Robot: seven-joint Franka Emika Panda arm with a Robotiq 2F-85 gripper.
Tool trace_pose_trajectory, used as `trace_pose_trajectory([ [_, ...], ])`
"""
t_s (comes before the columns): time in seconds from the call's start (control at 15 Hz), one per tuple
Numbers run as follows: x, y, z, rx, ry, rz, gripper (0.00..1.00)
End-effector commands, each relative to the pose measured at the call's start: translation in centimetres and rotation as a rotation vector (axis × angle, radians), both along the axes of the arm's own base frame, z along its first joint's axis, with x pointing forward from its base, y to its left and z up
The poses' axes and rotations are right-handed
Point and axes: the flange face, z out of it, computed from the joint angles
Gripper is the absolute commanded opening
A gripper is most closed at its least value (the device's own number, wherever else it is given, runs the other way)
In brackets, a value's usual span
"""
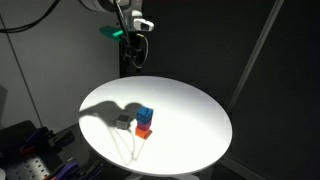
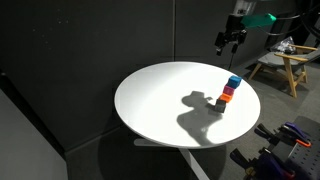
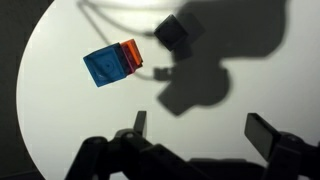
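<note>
From the wrist view the gripper (image 3: pixel 200 128) hangs spread, empty; in an exterior view the blue cube (image 1: pixel 145 114) sits atop the red cube (image 1: pixel 144 129).

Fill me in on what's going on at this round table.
A robot arm's gripper hangs high above the white round table, jaws open and empty. Below it, a blue block sits stacked on a reddish-pink one, itself on an orange one, with a dark cube close by the stack. Nothing is being touched at this moment.
</note>
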Motion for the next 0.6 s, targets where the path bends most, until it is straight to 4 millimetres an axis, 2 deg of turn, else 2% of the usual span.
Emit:
trace_pose_trajectory([
  [0.0, 1.0, -0.8, -1.6, -0.028, 0.012, 0.022, 1.00],
  [0.2, 1.3, -1.0, -3.0, -0.040, 0.028, 0.026, 1.00],
  [0.53, 0.8, -0.6, -3.8, -0.024, 0.048, 0.012, 1.00],
])
